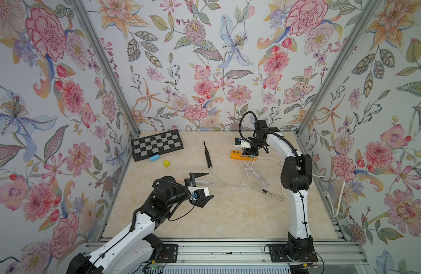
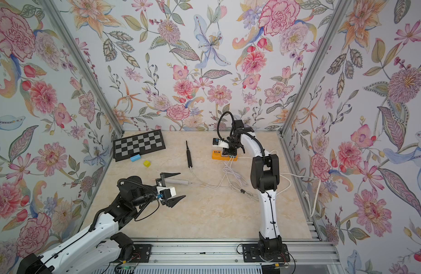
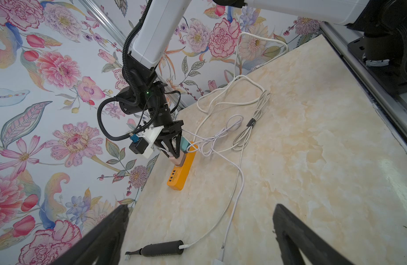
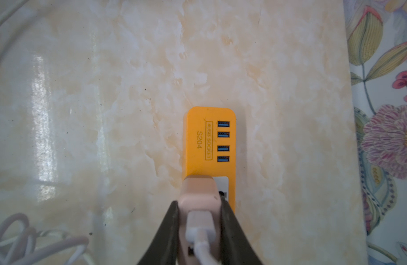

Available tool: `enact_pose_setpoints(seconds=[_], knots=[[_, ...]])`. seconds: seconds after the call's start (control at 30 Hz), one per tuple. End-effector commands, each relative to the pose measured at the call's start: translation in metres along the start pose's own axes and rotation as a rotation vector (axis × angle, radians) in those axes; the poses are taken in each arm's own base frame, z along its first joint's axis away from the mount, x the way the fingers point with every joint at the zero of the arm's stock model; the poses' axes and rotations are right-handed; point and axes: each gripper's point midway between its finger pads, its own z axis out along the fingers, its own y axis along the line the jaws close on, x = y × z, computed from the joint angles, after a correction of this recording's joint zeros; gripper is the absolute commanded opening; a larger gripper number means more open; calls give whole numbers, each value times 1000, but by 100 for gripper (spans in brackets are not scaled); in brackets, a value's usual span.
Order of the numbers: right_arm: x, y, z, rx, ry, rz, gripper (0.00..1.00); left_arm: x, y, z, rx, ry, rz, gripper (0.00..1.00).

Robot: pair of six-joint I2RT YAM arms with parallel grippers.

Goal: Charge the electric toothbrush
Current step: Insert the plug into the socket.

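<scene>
Left hand (image 1: pixel 210 185) gapes, toothbrush (image 1: pixel 207 155) lying apart beyond it.

**Left arm** (image 1: pixel 124 239), **right arm** (image 1: pixel 297 213): white shell links, black joint housings.
- Black corrugated conduit (image 1: pixel 168 181) looped at each wrist. A thin black cable is tied along the right arm's lower white link.
- White camera block (image 1: pixel 201 191) with blue connector, one per wrist.
- Left claw (image 1: pixel 210 185), right claw (image 3: pixel 174 153): paired black tapered fingers.
- Black base plates (image 1: pixel 278 252), fixed with screws.
- Green light (image 3: pixel 147 93) on the right wrist housing.
</scene>
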Motion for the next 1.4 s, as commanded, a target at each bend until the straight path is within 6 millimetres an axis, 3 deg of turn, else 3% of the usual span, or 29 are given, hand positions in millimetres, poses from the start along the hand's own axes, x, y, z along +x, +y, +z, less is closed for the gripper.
enact_pose_setpoints(seconds=[0.0,0.1,0.23,0.4,0.5,0.53,0.63,0.7,0.9,0.97,1.03,1.17,1.37], knots=[[72,22,56,-77,228,24,26,-7,9,0,-17,-14,24,99],[91,29,63,-92,291,-1,34,-7,10,0,-18,-19,23,99],[100,20,60,-56,332,-23,35,-7,9,0,-14,-18,21,99],[70,3,52,4,275,-49,23,-7,9,1,-9,-22,19,99],[56,2,54,12,277,-88,23,-7,9,1,-9,-20,19,99],[55,2,56,14,291,-103,26,-7,9,1,-9,-22,19,99],[49,0,57,21,281,-95,49,-8,9,1,-8,-25,18,99],[43,-1,51,30,266,-81,54,-8,8,1,-8,-27,19,99],[18,-6,12,86,211,-68,63,-10,9,0,-8,-33,22,99],[6,-7,-2,107,176,-37,82,-11,9,0,-6,-39,22,99],[-3,-5,-13,118,145,-1,91,-12,9,0,-9,-44,22,99],[-10,3,-27,122,116,68,92,-17,10,-2,-12,-62,23,99],[3,8,-31,129,159,122,88,-23,9,-4,-15,-86,20,99]])
